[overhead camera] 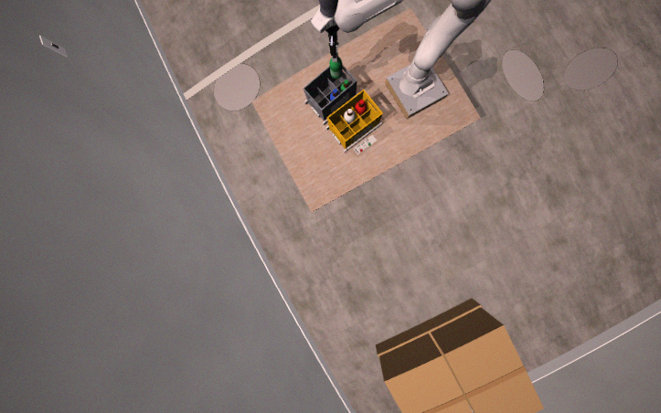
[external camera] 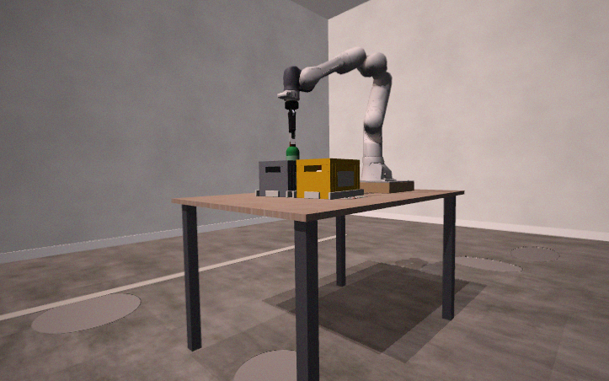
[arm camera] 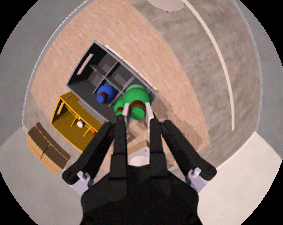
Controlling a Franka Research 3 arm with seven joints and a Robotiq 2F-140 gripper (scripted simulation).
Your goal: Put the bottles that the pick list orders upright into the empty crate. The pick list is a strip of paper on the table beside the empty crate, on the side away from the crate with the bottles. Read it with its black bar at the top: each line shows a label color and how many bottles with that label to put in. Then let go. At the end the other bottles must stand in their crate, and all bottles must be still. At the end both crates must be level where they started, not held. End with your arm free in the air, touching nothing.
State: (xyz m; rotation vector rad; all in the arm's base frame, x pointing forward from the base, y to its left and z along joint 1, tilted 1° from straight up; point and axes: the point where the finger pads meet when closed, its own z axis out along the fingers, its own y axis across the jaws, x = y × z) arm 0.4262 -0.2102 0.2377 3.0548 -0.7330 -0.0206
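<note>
The table top (external camera: 269, 204) shows a matt wood grain, on dark, smooth legs (external camera: 307, 293). The yellow crate (overhead camera: 356, 119) and the grey crate (overhead camera: 323, 94) look like smooth, matt plastic, and the arm (external camera: 374, 109) wears a smooth white shell with a soft sheen. The floor (overhead camera: 527, 215) resembles mottled, rough concrete, and the box (overhead camera: 456, 364) looks like matt brown cardboard.

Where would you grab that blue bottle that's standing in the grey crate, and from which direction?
Probably by its neck, coming straight down from above. The blue bottle stands upright in a walled cell of the grey crate, so only its top is free. The gripper holds the green bottle that same way.
</note>
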